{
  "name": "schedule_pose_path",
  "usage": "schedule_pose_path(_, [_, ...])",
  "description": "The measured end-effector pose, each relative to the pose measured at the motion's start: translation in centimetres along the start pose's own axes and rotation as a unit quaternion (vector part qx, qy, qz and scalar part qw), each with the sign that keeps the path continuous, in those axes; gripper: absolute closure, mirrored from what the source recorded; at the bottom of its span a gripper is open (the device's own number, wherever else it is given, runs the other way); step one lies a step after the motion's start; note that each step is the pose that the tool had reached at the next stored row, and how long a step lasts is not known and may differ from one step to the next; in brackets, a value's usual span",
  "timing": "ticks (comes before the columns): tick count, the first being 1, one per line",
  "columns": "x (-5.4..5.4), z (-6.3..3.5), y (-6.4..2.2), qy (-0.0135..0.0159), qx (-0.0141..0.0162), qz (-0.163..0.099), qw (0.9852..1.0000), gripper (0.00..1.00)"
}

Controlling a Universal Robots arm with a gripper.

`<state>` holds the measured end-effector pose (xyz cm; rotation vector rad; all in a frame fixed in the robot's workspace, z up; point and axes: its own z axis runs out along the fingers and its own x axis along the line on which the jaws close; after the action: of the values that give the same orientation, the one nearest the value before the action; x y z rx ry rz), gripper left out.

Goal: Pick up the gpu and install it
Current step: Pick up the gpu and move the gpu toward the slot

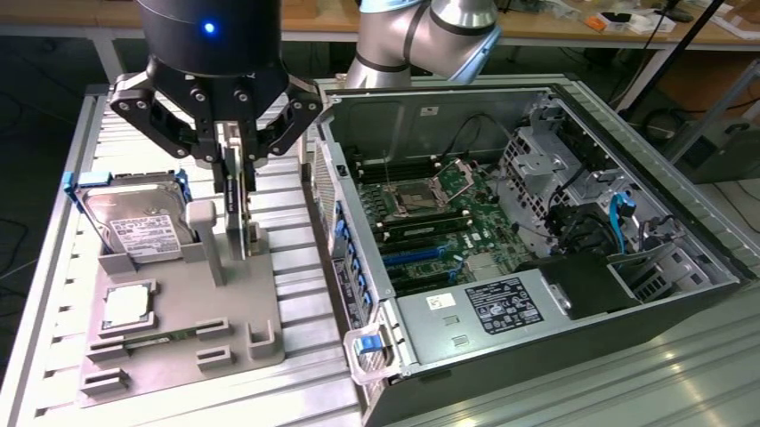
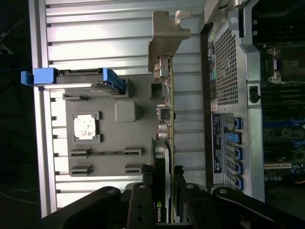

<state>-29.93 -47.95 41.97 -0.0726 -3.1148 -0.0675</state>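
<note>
Exterior view, left to right.

The slatted counter carried a grey tray. At the tray's left end a hard drive leaned back in its slot, with blue rails on its sides. Nearer the camera, a processor chip lay flat in a pocket. A memory stick stood on edge just beside the chip, between small clips.

Next along, the gripper pointed straight down over the tray's right part. It was clamped on the gpu. The wrist view showed its fingers pressed against both faces of the card, with an NVIDIA label between them.

The gpu stood on edge, just right of the hard drive and beside a grey post on the tray. I couldn't tell whether its bottom edge sat in the tray or just off it. In the wrist view, the grip was at the black cooler end. The silvery end bracket was at the opposite end, away from the gripper.

Just right of the tray, a computer case lay on its side with the open face up. Inside it were the motherboard with its processor socket, and a labelled power supply at the near corner. The arm came in from behind the case's far left corner.
</note>
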Motion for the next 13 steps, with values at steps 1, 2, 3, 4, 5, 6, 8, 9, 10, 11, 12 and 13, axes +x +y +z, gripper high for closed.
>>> schedule_pose_path(1, [0.00, -0.06, 0.00, 0.0000, 0.0000, 0.000, 1.0000, 0.73])
schedule_pose_path(2, [0.00, -0.15, 0.01, 0.0000, 0.0000, 0.000, 1.0000, 0.73])
schedule_pose_path(3, [0.01, -0.23, 0.01, 0.0000, 0.0000, 0.000, 1.0000, 0.73])
schedule_pose_path(4, [0.01, -0.29, 0.01, 0.0000, 0.0000, 0.000, 1.0000, 0.73])
schedule_pose_path(5, [0.01, -0.35, 0.02, 0.0000, 0.0000, 0.000, 1.0000, 0.73])
schedule_pose_path(6, [0.01, -0.43, 0.02, 0.0000, 0.0000, 0.000, 1.0000, 0.73])
schedule_pose_path(8, [0.02, -0.55, 0.02, 0.0000, 0.0000, 0.000, 1.0000, 0.73])
schedule_pose_path(9, [0.02, -0.59, 0.02, 0.0000, 0.0000, 0.000, 1.0000, 0.73])
schedule_pose_path(10, [0.02, -0.63, 0.03, 0.0000, 0.0000, 0.000, 1.0000, 0.73])
schedule_pose_path(11, [0.02, -0.65, 0.03, 0.0000, 0.0000, 0.000, 1.0000, 0.73])
schedule_pose_path(12, [0.02, -0.65, 0.03, 0.0000, -0.0001, 0.000, 1.0000, 0.73])
schedule_pose_path(13, [0.02, -0.66, 0.03, 0.0000, 0.0000, 0.000, 1.0000, 0.73])
